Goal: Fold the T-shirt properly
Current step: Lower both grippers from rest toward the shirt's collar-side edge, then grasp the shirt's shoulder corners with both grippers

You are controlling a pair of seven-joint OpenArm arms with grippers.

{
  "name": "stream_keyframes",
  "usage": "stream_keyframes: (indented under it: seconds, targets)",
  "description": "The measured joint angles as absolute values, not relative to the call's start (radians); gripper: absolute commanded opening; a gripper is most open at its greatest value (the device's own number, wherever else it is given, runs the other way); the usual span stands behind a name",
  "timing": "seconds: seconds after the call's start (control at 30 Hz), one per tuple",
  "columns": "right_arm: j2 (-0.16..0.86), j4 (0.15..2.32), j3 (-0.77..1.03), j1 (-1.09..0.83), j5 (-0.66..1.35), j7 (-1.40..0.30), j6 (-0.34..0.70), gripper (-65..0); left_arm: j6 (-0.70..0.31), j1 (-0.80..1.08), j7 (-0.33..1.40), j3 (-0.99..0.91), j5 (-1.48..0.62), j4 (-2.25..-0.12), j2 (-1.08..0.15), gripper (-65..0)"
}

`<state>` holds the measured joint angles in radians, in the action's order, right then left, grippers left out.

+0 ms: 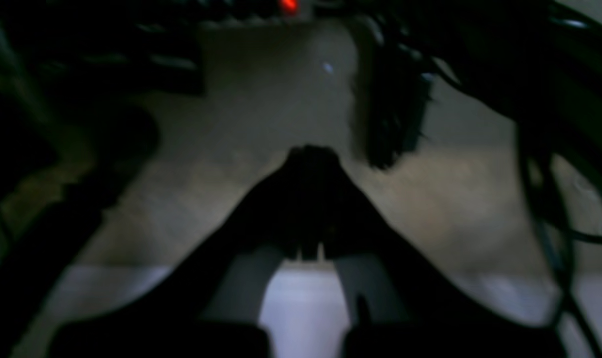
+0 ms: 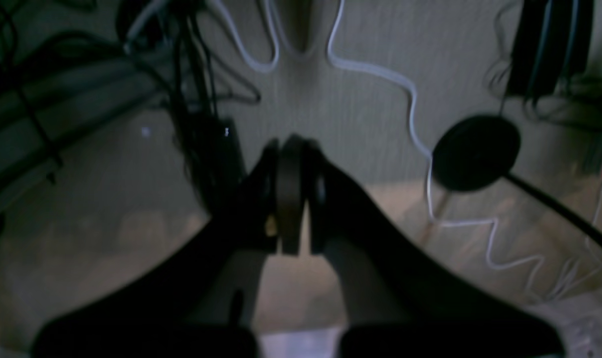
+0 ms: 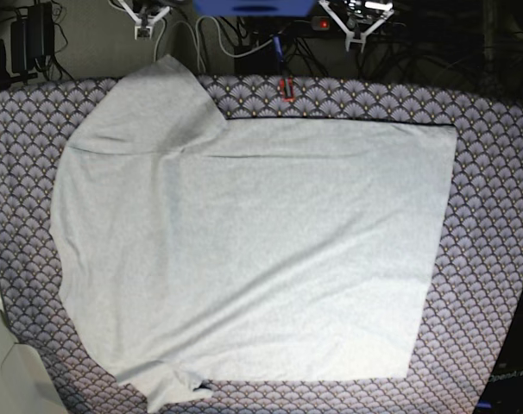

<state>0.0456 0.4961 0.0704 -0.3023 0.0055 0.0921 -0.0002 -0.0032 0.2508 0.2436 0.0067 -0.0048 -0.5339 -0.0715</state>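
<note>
Soft, light heather-grey cotton T-shirt (image 3: 253, 250) lies flat on patterned counter cloth (image 3: 494, 172); likely limp, grab sleeve edges. Left claw (image 1: 308, 154) and right claw (image 2: 291, 146) closed, empty.

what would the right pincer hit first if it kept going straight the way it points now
Probably only the bare floor. The shut right pincer aims between the white cable and the dark cable bundle; depth is unclear.
</note>
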Motion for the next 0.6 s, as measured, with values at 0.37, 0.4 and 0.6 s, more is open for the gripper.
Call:
stream_keyframes:
  seconds: [0.37,0.4,0.6]
  targets:
    - [0.046,1.036,0.071,-0.596,0.006,0.086,0.003,-65.0,-0.007,0.54,0.359,0.002,-0.011,-1.188,-0.134,-64.7]
    - [0.046,1.087,0.071,-0.627,0.005,0.081,0.003,-65.0,-0.003,0.566,0.368,0.001,-0.01,-1.25,-0.141,-64.7]
    - [0.047,1.396,0.066,-0.818,0.007,0.077,0.003,-65.0,-0.004,0.733,0.437,-0.097,-0.009,-1.575,-0.149,-64.7]
